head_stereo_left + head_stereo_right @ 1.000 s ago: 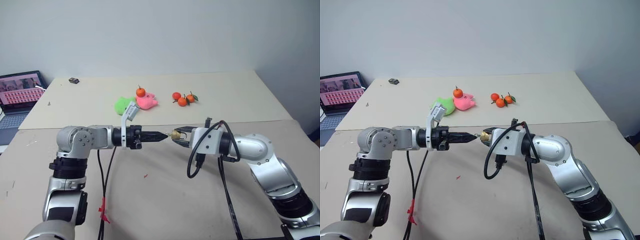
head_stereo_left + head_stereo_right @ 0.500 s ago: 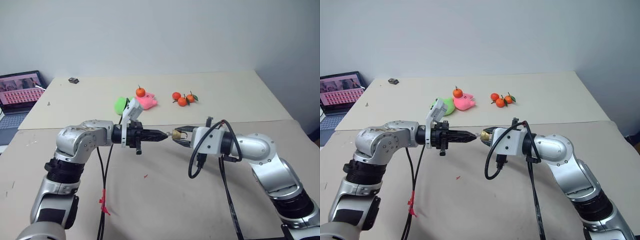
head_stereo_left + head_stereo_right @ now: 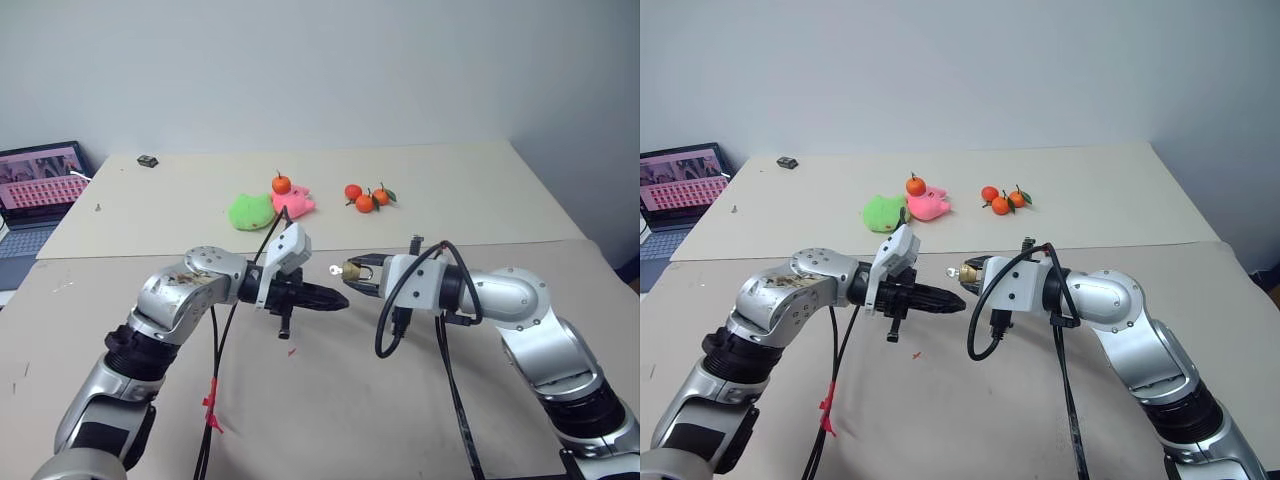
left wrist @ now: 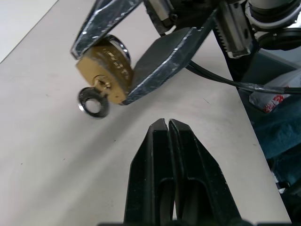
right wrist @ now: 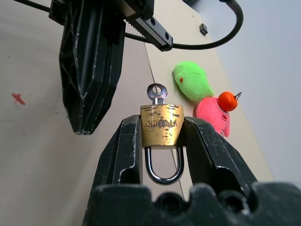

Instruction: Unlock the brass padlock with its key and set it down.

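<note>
The left arm reaches in from the left with its elbow bent, its forearm running across toward the middle, and the left pincer point(image 3: 338, 299) pointing to the right and slightly down above the tan worktop point(image 3: 330, 420). Its two black fingers are pressed together with nothing between them, their tips just short of the key and apart from it. To the right, the right arm bends at the elbow and brings the right pincer point(image 3: 352, 271) level, aimed left at the other. It is clamped on the brass padlock point(image 5: 162, 124), one finger on each side of the body, held in the air between the two arms.

The right wrist view shows the silver shackle point(image 5: 163, 166) closed, lying back between the fingers toward the wrist. The left wrist view shows the keyhole face with the key point(image 4: 94, 101) seated in it. The padlock's long axis runs along the right pincer, key end toward the left pincer.
</note>
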